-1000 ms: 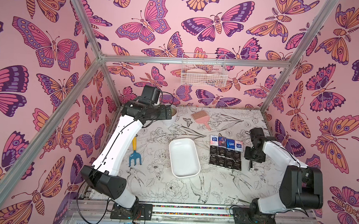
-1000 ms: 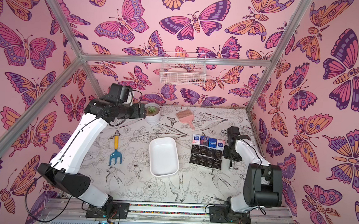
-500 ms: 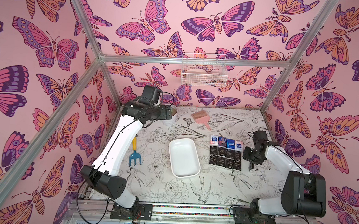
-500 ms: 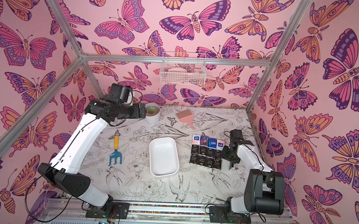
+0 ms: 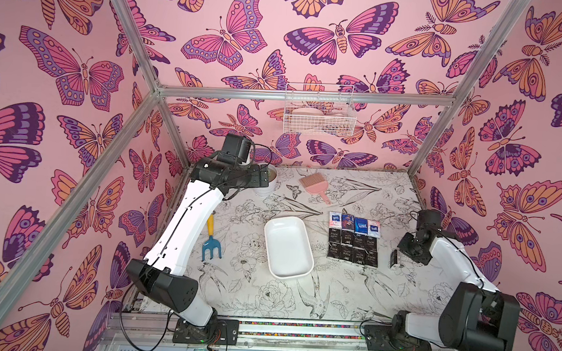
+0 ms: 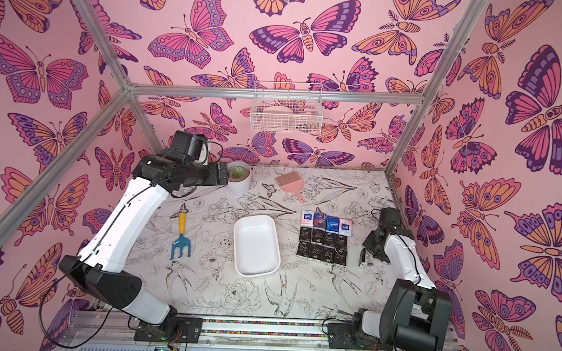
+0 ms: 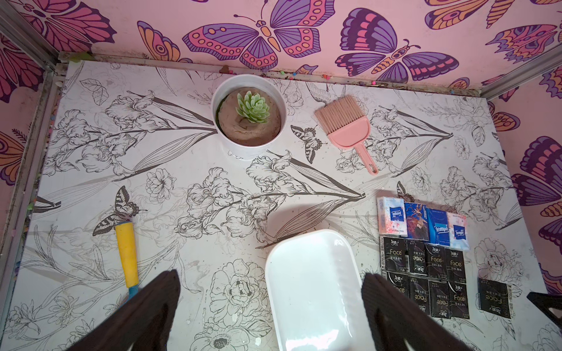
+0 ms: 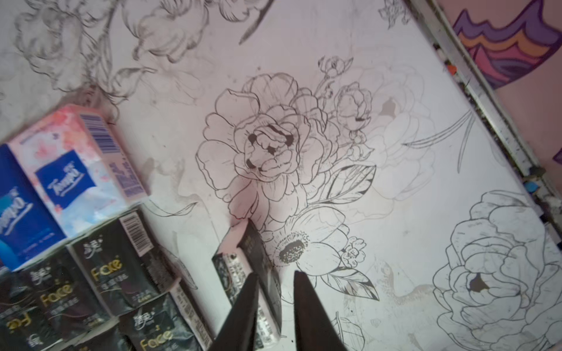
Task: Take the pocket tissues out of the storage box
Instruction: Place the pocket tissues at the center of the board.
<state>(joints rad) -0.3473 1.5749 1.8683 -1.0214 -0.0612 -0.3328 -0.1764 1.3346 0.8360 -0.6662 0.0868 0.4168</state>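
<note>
Thirteen pocket tissues (image 5: 352, 241), one storage box (image 5: 287, 246)

Pink butterfly-print walls (image 5: 80, 73); aluminium frame posts (image 5: 303, 97); white floral-sketch bench (image 5: 332, 301); wire basket (image 5: 319, 119) at 12 o'clock on rear wall.

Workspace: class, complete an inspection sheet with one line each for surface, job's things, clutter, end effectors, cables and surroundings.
Surface: floral-print tabletop, smudged.
Job's things: storage box empty; pocket tissues in a grid beside it; one black packet lies apart from the grid.
Clutter: plant pot, pink brush, garden fork.
End effectors: left end effector open, holding nothing; right end effector narrowly parted at the stray packet, grip unclear.
Cables: black cable loops by the left arm's base, off the tabletop.
Surroundings: butterfly walls; wire basket on the back wall.
</note>
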